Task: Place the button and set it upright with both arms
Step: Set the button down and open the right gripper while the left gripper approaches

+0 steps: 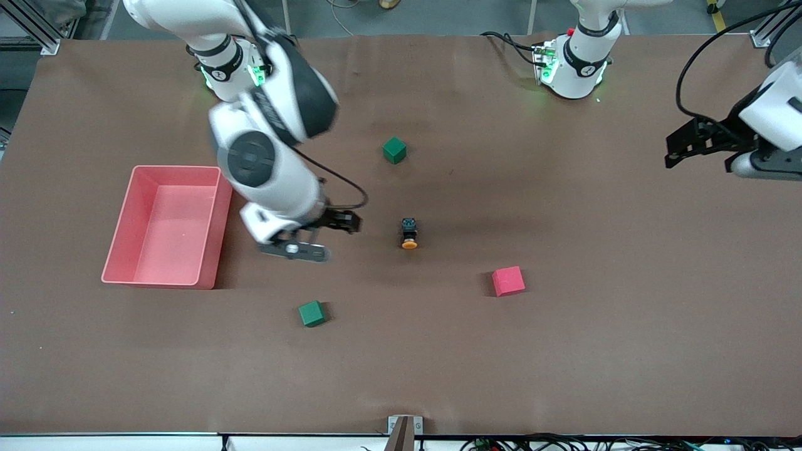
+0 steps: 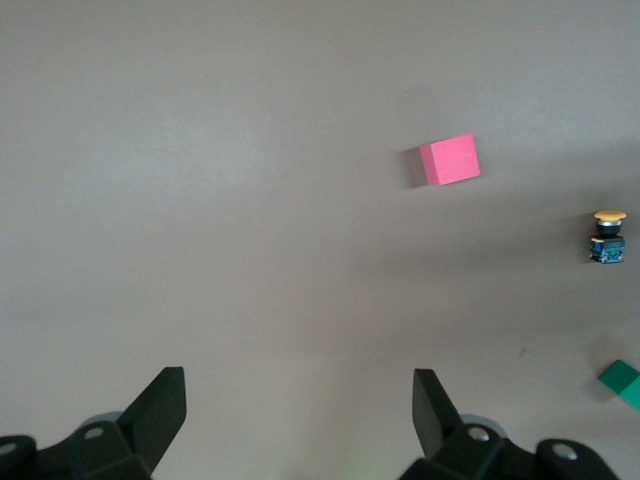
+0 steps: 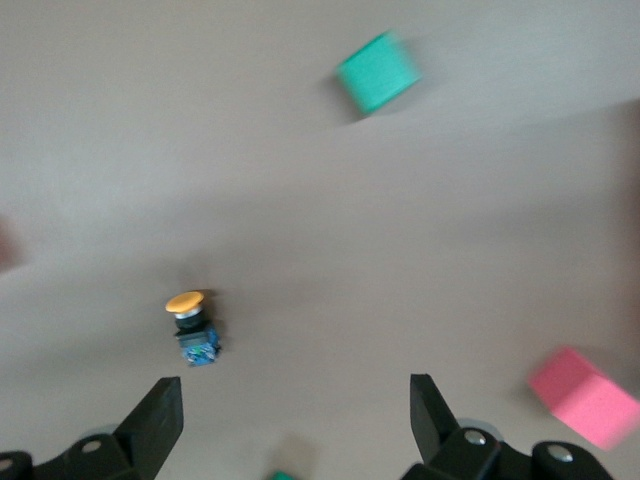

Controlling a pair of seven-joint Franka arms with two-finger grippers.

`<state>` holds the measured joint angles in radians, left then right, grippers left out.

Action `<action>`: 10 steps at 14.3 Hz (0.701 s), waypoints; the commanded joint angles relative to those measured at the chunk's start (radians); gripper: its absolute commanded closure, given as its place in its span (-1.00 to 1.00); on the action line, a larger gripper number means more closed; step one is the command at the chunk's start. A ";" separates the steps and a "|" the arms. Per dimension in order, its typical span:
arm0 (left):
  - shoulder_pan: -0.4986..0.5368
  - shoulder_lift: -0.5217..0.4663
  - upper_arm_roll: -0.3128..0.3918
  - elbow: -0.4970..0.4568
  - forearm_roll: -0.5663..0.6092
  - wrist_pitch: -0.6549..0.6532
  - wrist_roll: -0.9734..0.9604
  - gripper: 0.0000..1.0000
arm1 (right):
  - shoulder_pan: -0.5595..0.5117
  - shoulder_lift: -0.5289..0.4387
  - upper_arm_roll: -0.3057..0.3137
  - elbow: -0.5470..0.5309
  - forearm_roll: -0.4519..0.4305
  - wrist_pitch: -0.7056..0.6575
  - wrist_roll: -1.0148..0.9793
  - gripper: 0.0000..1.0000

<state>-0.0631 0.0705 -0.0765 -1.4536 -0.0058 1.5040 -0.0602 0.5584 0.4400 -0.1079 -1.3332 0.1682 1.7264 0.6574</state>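
button [image 1: 409, 233] lying on its side mid-desk, between a green cube [image 1: 394, 150] and a pink cube [image 1: 508, 280] | right gripper [image 1: 335, 220] moving high above the desk, wide open, empty | left gripper [image 1: 680, 145] moving in, open, empty | body should be pinched squarely, then tipped cap-up.

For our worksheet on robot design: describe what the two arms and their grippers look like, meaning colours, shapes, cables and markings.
Both arms are glossy white, rounded shells with black joint bands. The right arm carries a round dark grey cap on one joint, a thin black cable looping beside its wrist, and green lights at its base. The left arm trails black cables. The right gripper and left gripper are black, with two wedge-shaped fingers.
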 commanded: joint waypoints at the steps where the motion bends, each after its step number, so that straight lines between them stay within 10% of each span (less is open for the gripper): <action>1: -0.067 0.063 -0.011 -0.023 -0.013 0.074 -0.120 -1.00 | -0.087 -0.150 0.013 -0.060 -0.068 -0.094 0.001 -1.00; 10: -0.312 0.236 -0.028 -0.251 -0.017 0.499 -0.352 -1.00 | -0.443 -0.359 0.007 -0.080 -0.194 -0.292 -0.478 -1.00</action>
<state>-0.3326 0.2598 -0.1098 -1.6968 -0.0088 1.9475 -0.3806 0.1551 0.1211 -0.1211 -1.3576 0.0178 1.4243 0.2347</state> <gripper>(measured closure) 0.000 0.000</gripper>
